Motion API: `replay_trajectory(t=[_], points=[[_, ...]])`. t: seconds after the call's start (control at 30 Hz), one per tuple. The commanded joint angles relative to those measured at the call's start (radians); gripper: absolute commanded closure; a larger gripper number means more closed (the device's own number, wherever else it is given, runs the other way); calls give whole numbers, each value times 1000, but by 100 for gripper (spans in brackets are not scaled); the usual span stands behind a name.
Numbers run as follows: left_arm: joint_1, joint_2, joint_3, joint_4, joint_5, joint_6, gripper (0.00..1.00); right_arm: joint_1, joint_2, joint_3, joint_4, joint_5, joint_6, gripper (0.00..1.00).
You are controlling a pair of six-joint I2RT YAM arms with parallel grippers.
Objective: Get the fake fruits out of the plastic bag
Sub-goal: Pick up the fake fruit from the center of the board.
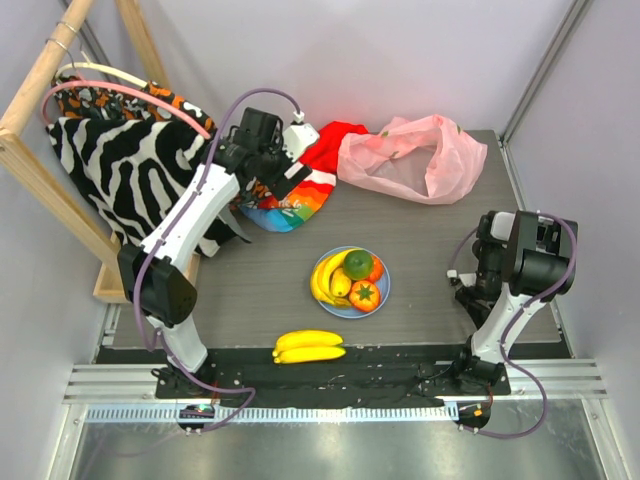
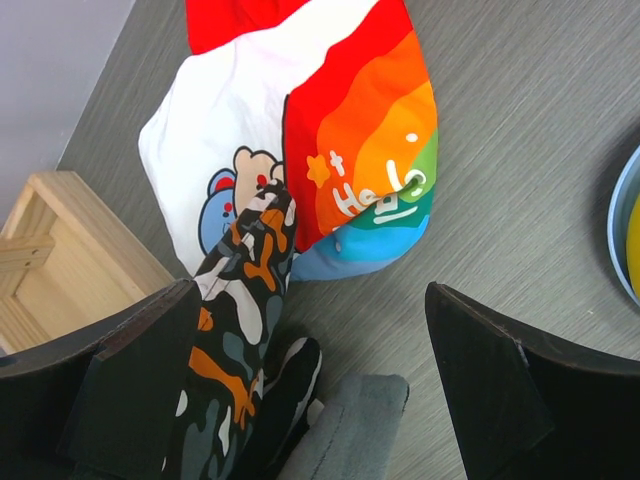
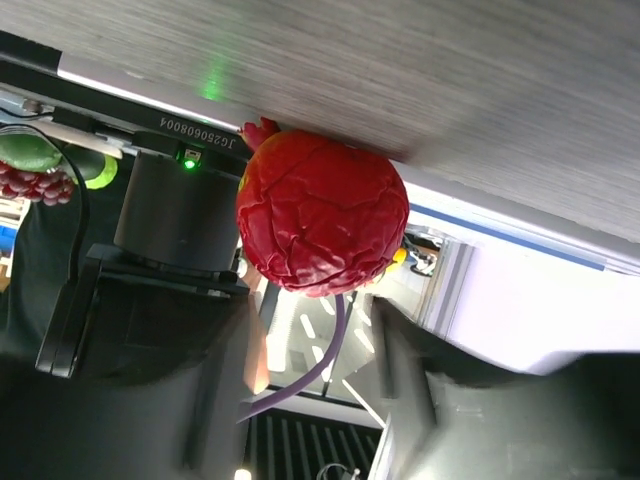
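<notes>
the red round fruit sits right at the tips of the right claw. its blurred fingers stand apart on either side of the fruit, and i cannot tell whether they clamp it. this claw is by the table's right side, well apart from the pink plastic bag at the back. the left claw gapes wide over the rainbow-striped cloth. other fruits rest on the blue plate, and a banana bunch lies near the front edge.

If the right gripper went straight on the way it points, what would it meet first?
The red round fruit, just ahead of the right gripper; depth is unclear, so it may already be touching it.
</notes>
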Motion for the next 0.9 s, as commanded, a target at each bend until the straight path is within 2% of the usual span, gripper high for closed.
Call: replay_trajectory(t=[0.0,0.17,0.33,0.47,0.7,0.8,0.87], points=[[10,-33,40,33,-23,13,0,-12,156,-107,20,118,41,38],[10,-36,35,38,-29,14,0,-30,65,-158,156,171,20,22],[9,-45,32,50,-29,14,0,-63,34,-179,190,151,-17,21],[10,-68,23,70,-66,14,0,-73,-51,-194,198,129,-106,34],[9,-137,-49,90,-69,25,0,-70,-229,-248,244,117,-268,23],[10,-151,-58,93,-68,23,0,-66,-248,-309,351,229,-304,22],[9,-155,-55,93,-61,17,0,-76,-260,-394,395,263,-355,25]])
